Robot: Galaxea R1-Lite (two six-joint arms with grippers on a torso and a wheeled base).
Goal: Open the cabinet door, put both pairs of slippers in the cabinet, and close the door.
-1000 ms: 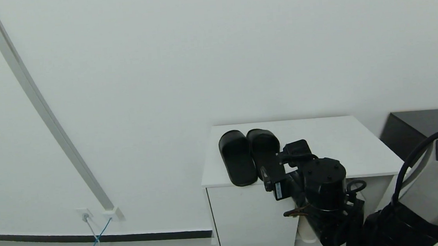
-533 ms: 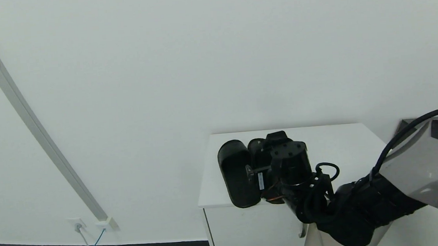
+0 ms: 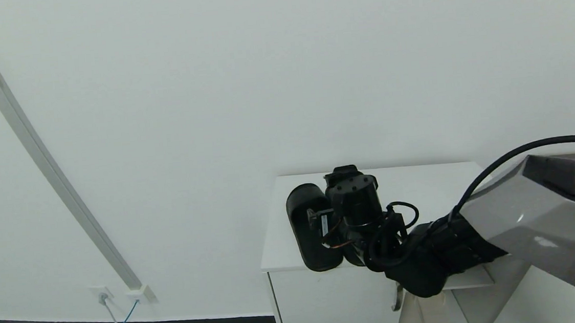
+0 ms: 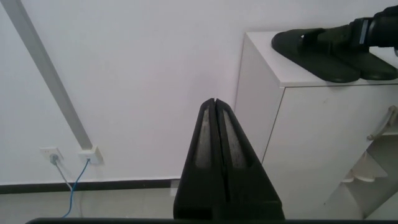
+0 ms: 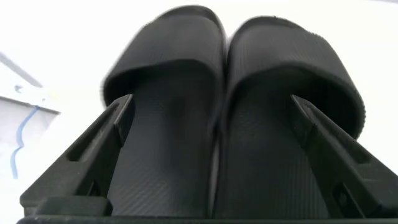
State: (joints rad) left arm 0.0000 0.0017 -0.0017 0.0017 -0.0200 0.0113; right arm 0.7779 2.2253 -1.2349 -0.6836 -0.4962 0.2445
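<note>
The right claw (image 5: 214, 155), fingers spread wide and gripping nothing, straddles the pair of black rubber slide slippers (image 5: 174, 112) atop the white cabinet (image 3: 423, 187), their long axes running 6 to 12 o'clock dead ahead, while the clenched left claw (image 4: 214, 124) sits well apart toward 9 o'clock.

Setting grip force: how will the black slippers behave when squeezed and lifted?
Black slippers look moulded, thick-soled: probably light, springy, not floppy. Ribbed footbeds likely resist slipping. Their ends overhang the cabinet top, so a push might tip them off.

White cabinet (image 3: 433, 186), black slippers (image 3: 307, 232) side by side on top
</note>
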